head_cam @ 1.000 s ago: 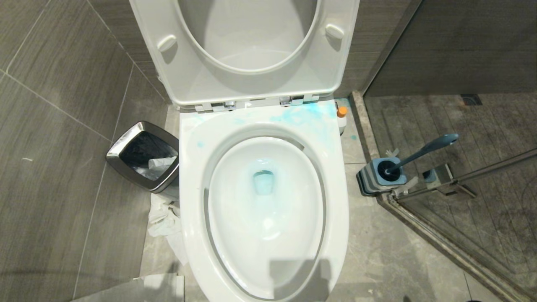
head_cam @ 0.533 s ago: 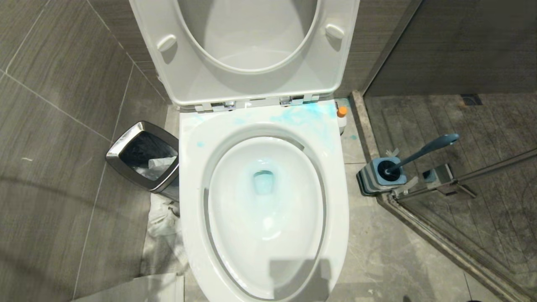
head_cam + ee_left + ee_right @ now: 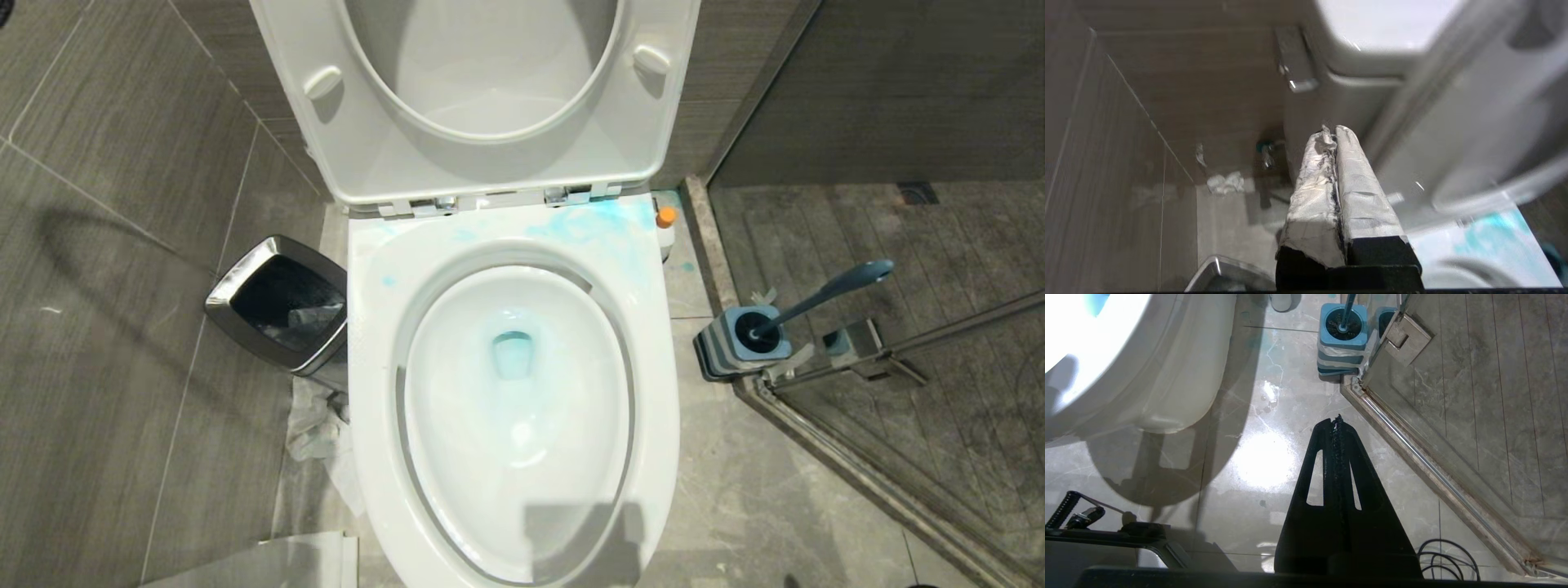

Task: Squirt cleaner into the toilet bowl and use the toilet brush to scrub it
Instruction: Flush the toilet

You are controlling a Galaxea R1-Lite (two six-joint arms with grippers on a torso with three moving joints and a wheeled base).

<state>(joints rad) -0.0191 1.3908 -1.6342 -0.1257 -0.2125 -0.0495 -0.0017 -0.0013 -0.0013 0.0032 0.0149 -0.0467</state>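
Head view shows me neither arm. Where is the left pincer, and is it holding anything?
Observer: The left pincer is shut and empty, up beside the raised seat.
Operator: And the right one?
Observer: The right pincer is shut too, pointing down at the floor between the toilet bowl and the shower threshold.
Operator: Anything lying near it?
Observer: A coiled black cable lies on the floor nearby.

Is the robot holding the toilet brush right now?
No, the toilet brush stands in its stand on the floor beside the toilet bowl, with no tool near it.
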